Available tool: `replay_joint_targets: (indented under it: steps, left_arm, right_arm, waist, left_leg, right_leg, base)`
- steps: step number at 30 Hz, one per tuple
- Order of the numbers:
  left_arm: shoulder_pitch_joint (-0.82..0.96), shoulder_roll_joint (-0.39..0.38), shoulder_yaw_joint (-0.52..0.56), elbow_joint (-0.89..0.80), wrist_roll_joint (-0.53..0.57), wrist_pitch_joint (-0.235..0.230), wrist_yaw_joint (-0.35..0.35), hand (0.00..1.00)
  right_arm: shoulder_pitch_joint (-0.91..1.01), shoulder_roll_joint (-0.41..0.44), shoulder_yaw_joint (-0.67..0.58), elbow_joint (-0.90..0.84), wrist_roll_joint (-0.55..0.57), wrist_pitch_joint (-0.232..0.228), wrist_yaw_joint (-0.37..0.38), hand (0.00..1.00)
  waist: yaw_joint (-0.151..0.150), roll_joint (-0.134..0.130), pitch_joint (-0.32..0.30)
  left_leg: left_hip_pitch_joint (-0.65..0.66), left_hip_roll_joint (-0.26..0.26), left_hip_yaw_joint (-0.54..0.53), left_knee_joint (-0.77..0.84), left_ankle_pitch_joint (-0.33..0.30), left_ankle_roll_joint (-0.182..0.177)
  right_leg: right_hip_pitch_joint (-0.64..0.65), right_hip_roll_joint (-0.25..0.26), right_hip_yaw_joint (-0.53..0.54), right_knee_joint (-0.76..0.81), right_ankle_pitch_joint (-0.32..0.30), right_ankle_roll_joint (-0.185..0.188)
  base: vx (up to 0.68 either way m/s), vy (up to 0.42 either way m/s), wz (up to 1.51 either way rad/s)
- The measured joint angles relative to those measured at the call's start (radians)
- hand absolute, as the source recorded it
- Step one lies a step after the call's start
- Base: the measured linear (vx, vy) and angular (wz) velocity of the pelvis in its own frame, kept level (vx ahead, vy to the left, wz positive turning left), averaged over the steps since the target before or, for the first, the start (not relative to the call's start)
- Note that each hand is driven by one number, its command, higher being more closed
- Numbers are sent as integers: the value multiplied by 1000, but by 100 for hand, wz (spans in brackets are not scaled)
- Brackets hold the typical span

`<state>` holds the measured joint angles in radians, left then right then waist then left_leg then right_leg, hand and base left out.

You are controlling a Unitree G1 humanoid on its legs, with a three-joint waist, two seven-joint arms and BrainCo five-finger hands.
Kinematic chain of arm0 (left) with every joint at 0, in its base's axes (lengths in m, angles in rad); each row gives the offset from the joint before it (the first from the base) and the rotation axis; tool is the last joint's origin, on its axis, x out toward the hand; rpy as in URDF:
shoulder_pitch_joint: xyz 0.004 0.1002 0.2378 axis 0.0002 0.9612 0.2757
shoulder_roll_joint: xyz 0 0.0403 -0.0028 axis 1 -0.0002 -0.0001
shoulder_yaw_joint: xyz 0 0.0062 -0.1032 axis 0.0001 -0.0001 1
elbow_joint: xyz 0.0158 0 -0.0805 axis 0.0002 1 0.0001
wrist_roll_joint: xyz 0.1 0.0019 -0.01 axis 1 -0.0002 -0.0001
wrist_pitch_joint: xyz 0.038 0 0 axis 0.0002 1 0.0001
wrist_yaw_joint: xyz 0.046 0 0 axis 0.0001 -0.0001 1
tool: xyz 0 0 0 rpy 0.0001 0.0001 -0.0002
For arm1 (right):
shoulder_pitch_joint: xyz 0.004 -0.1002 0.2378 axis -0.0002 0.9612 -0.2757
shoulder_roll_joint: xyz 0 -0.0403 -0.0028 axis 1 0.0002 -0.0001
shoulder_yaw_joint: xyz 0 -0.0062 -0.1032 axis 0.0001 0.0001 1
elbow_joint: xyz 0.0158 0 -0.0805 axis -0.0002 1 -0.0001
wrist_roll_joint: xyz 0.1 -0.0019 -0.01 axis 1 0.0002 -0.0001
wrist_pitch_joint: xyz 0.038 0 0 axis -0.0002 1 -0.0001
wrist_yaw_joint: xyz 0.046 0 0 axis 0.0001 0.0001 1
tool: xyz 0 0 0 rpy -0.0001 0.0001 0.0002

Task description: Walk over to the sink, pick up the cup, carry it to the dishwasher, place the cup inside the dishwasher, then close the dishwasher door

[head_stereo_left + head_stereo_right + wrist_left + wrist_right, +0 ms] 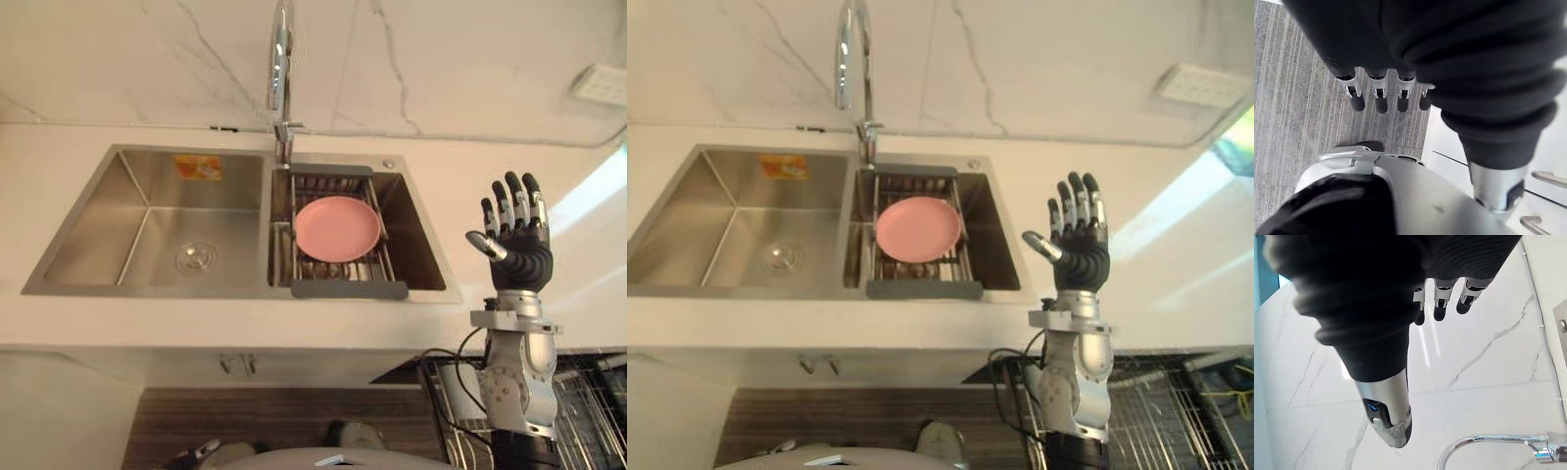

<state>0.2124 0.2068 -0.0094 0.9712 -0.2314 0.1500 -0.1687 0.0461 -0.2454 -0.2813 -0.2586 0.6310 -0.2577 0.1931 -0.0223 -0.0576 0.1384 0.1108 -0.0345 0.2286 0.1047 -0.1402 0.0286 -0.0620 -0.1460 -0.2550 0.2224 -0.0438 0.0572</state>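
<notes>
My right hand [519, 250] is raised over the white counter, just right of the sink [147, 162]. Its fingers [1439, 308] are straight and spread, the thumb apart, and it holds nothing. A pink plate [336, 228] lies on a wire rack [348, 286] across the sink's right basin. The left basin [191, 257] holds only its drain. My left hand [1382, 100] hangs low over the striped floor with straight fingers, holding nothing. Below the counter at the lower right, an open dishwasher's wire rack [1176, 411] is pulled out.
A tall chrome faucet [282, 78] stands behind the sink, between the basins. The marble wall carries a white socket [600, 83] at the upper right. White cabinet fronts with handles [1547, 178] run beside my left hand.
</notes>
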Motion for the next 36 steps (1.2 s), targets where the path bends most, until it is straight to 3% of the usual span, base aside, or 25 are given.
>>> replay_joint_targets:
  steps: [3, 7, 12, 15, 18, 19, 27, 31, 36]
  left_arm:
    - [6, 1, 11, 0, -3, -4, -15, 0]
    - [6, -7, 19, 2, -3, -6, -16, 0]
    - [5, -13, 41, 0, -3, -3, -16, 0]
    - [7, -11, 39, 0, -12, 8, -18, 0]
    - [8, -11, 34, -1, -32, 17, -18, 0]
    - [8, -11, 34, -1, -33, 17, -18, 0]
    - [10, -12, 6, -17, -41, 30, -22, 0]
    - [10, -11, 7, -19, -54, 42, -22, 0]
    - [14, -11, 11, -19, -73, 48, -33, 0]
  right_arm:
    - [-4, 0, -27, 0, 2, 0, 6, 0]
    - [5, 1, -61, 0, -7, 0, 25, 0]
    - [26, 1, -51, -1, -156, 0, 46, 0]
    - [26, -9, -38, -1, -294, 0, 26, 0]
    - [20, -95, 44, -1, -525, 0, -32, 0]
    - [18, -103, 53, -1, -540, 0, -34, 0]
    - [-182, -250, 212, 90, -1024, 5, -160, 0]
    - [-230, -262, 299, 179, -1146, 28, -189, 0]
    - [-286, -280, 377, 290, -1251, 22, -204, 0]
  waist:
    - [-5, -6, 3]
    - [-20, -8, 3]
    - [-16, -11, 4]
    - [-17, -11, 4]
    - [-15, -6, 2]
    - [-13, -5, 2]
    - [26, 10, -13]
    - [41, 11, -17]
    - [56, 10, -19]
  left_leg:
    - [28, 29, 28, -4, -15, -13]
    - [37, 30, 47, -4, -27, -5]
    - [29, 25, 74, -4, -33, 3]
    - [28, 26, 73, -4, -33, 4]
    - [11, 29, 66, -21, -29, 9]
    - [10, 29, 65, -22, -28, 11]
    - [5, 22, 8, -44, 12, 11]
    - [0, 21, -31, -58, 28, 8]
    - [-4, 17, -65, -77, 53, 5]
  right_leg:
    - [33, 41, 22, -49, 23, -21]
    - [60, 50, 35, -105, 46, -7]
    - [66, 54, 53, -162, 85, -1]
    - [76, 56, 48, -177, 94, 1]
    - [76, 58, 22, -201, 101, -4]
    - [77, 59, 21, -204, 103, -5]
    - [128, 63, -46, -303, 160, -3]
    - [134, 62, -85, -303, 159, -3]
    - [138, 59, -119, -303, 159, -2]
  base:
    - [112, -55, -36]
    - [18, 20, -18]
    - [-74, 44, -15]
    - [-72, -4, 4]
    - [-90, -19, 13]
    - [-62, -30, 14]
    - [-20, -19, 22]
    - [-20, -9, 28]
    - [-34, 3, 21]
